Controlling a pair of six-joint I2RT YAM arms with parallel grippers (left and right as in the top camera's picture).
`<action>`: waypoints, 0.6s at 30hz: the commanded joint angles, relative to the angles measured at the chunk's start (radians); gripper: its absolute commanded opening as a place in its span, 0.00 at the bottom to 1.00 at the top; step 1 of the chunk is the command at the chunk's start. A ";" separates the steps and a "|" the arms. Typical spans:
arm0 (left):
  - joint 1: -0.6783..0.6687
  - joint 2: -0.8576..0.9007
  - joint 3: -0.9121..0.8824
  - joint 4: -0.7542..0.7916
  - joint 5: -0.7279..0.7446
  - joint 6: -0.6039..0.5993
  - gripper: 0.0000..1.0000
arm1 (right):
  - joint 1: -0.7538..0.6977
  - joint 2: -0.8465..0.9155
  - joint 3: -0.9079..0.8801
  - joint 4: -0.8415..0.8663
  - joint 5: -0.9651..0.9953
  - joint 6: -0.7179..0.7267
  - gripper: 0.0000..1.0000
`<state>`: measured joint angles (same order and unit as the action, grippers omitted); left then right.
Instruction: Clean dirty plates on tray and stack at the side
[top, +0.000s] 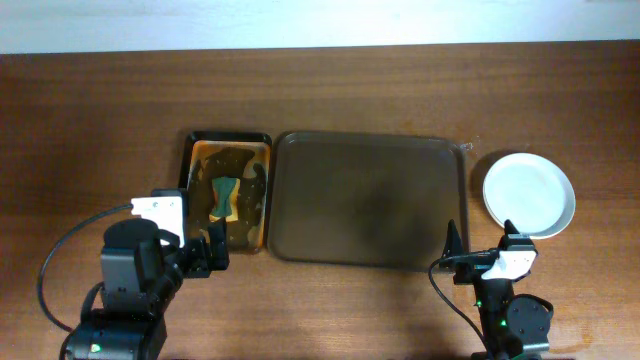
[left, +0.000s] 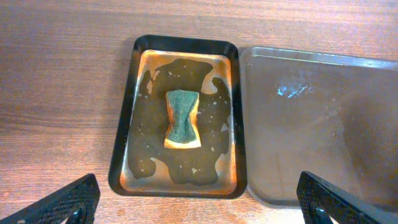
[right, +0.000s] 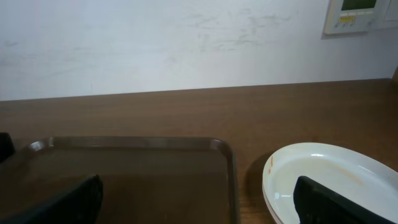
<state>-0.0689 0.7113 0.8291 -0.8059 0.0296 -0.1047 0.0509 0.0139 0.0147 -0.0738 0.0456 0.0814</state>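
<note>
Surface: brown wood-grain tabletop, closed off at the rear by a plain white wall.
Left gripper: jaws spread wide with nothing between them, raised above the table and looking down.
Right gripper: jaws spread wide and empty, held low and looking level across the table.
Directly ahead of the left gripper: small black tray of amber liquid, with a green-yellow sponge lying at its centre, clear of both fingers.
Ahead and right of the left gripper: the tray, just beside the small black tray. No plate lies in it.
Ahead and right of the right gripper: the plates, stacked on the tabletop just beside the tray's right rim and apart from it. A second rim shows under the top plate. The full count cannot be read.
Plate condition: a faint orange trace appears on the top plate's inner face.
Step in hand (judgement): final check. The tray is cleared and the stack is placed.
Procedure: confirm the stack sits concentric. If the trace is sauce, take the sponge at its narrow waist with the left gripper and wipe from centre outward while the right gripper steadies the rim.
Risk: a loaded sponge can drip amber liquid across the tabletop in transit, so carry it over the tray.
</note>
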 joint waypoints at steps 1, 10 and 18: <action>0.006 -0.004 -0.008 0.002 0.000 0.016 1.00 | -0.006 -0.010 -0.009 0.000 0.018 0.001 0.98; 0.006 -0.102 -0.044 -0.010 -0.040 0.028 1.00 | -0.006 -0.010 -0.009 0.000 0.018 0.001 0.98; 0.006 -0.557 -0.542 0.420 -0.041 0.023 1.00 | -0.006 -0.010 -0.009 0.000 0.018 0.001 0.98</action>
<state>-0.0689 0.2718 0.4145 -0.5011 -0.0048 -0.0940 0.0509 0.0128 0.0147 -0.0738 0.0498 0.0814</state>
